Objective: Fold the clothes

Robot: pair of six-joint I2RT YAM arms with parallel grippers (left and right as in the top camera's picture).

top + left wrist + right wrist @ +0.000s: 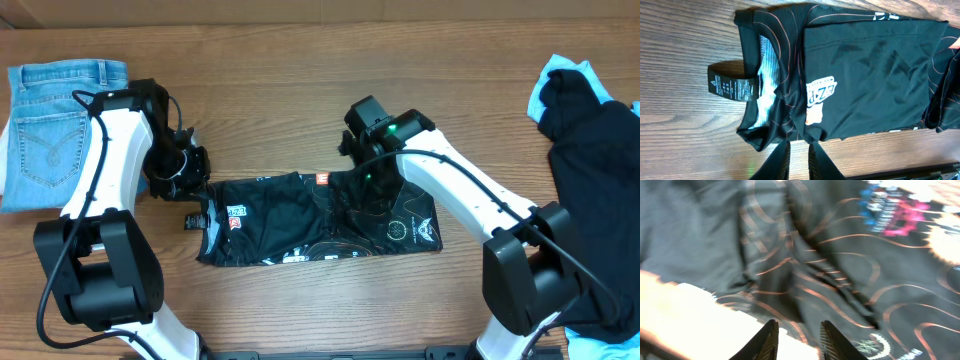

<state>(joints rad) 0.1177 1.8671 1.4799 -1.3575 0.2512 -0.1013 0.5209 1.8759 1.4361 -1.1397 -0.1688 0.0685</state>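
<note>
- two grippers attend one garment: the black jersey [300,222] lies mid-table on the wooden table [300,90], folded lengthwise into a long band running 9 to 3 o'clock, collar end toward 9.
- the left gripper [799,152] hangs at the edge of the collar end. its fingers are a narrow gap apart with bare wood between them, gripping nothing.
- the right gripper [799,330] hovers low over the band's 12 o'clock edge near its middle, fingers partly open. cloth lies beneath but none is pinched.
- step in hand, as i judge it: between folds, with the sides turned in and the crosswise fold not yet made.
- the next move likely calls for pinching one end through all layers and carrying it over the other without dragging the band askew.
- the neck label [732,86] sticks out of the collar and may want tucking.
- the right wrist view is blurred, so the print there is unreadable. the cloth under that gripper looks rumpled.
- the jeans [60,130] at 10 o'clock and the dark and light-blue garments [590,150] at 3 o'clock are cut off by the frame.
</note>
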